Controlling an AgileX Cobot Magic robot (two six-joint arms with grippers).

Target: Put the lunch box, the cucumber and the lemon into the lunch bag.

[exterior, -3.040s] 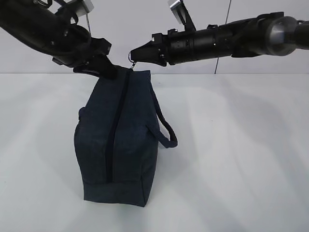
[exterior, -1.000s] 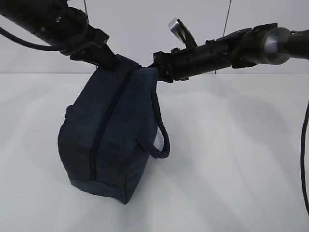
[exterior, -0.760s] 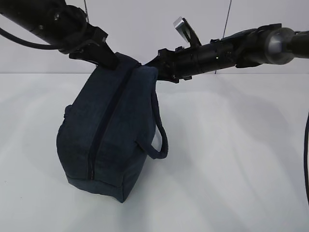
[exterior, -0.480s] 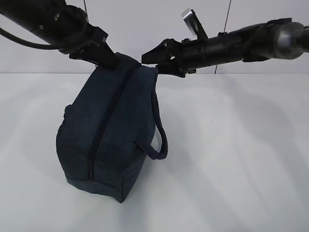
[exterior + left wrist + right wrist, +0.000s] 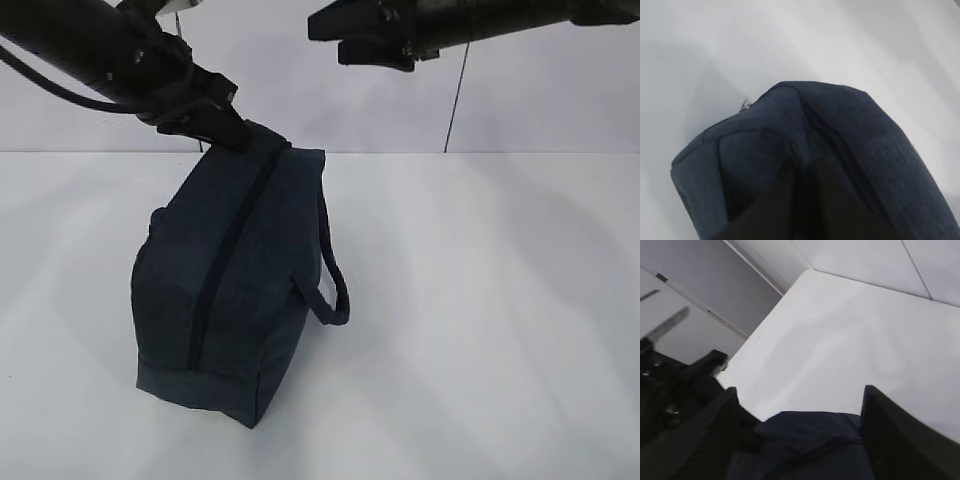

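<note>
We see the dark navy boxy fabric lunch bag standing on end on the white bench, toward its left side and well in from the front edge, tilted so that its upper end leans toward the back. Its closed zipper runs down the face turned toward us, and 1 loop handle hangs off its right side.

The left gripper comes in from the upper left and is clenched on the top corner of the bag; in the left wrist view its dark fingers pinch a fold of the navy cloth, and a small silver zipper pull shows at the bag's far edge.

The right gripper hangs above and to the right of the bag's top, apart from it, released and grasping nothing. In the right wrist view its 2 dark fingers stand wide apart, with the bag's top end below between them and the bench surface beyond.

The cucumber, the lemon and the lunch box do not show in any view; we cannot tell whether they lie inside the bag.
</note>
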